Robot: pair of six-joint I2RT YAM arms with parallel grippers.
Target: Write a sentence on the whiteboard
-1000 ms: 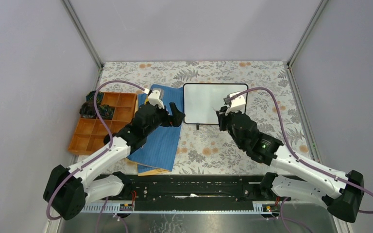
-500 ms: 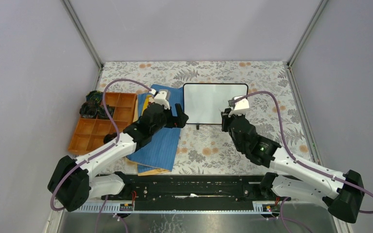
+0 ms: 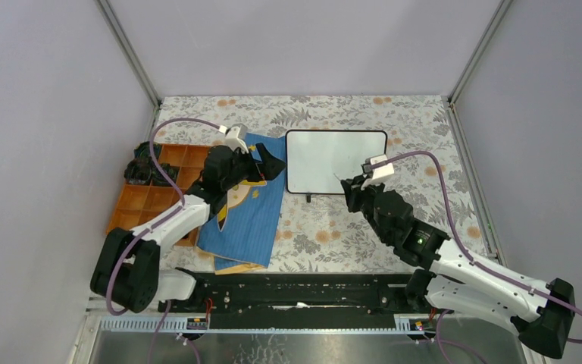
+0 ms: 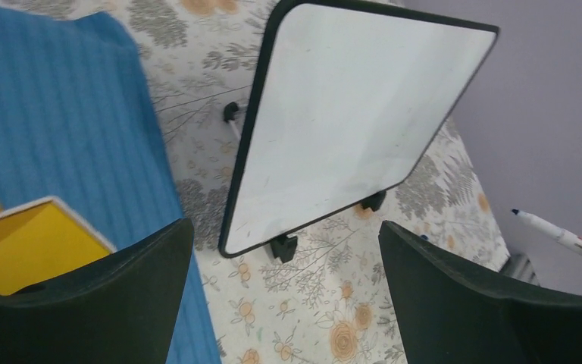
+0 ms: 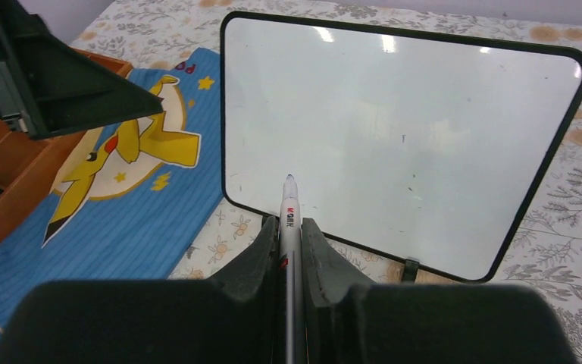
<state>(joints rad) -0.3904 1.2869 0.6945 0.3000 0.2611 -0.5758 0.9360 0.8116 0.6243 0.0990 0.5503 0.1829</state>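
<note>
The whiteboard (image 3: 336,161) stands at the middle back of the table, tilted on small black feet. Its face (image 5: 402,136) is bare white and no sentence shows on it. My right gripper (image 3: 348,186) hovers just in front of the board's lower edge, shut on a white marker (image 5: 289,201). The marker's tip points at the board's lower left part. My left gripper (image 3: 271,161) is open and empty over the blue cloth's top, just left of the board (image 4: 348,114). The marker (image 4: 553,231) shows at the far right of the left wrist view.
A blue cloth with a yellow cartoon figure lies left of the board. An orange compartment tray (image 3: 155,199) sits further left, with dark items (image 3: 142,171) at its back. Grey walls close in the flowered table.
My left arm has moved back a little, keeping its open gripper near the board's left edge. My right arm has drawn slightly nearer, still holding the marker.
</note>
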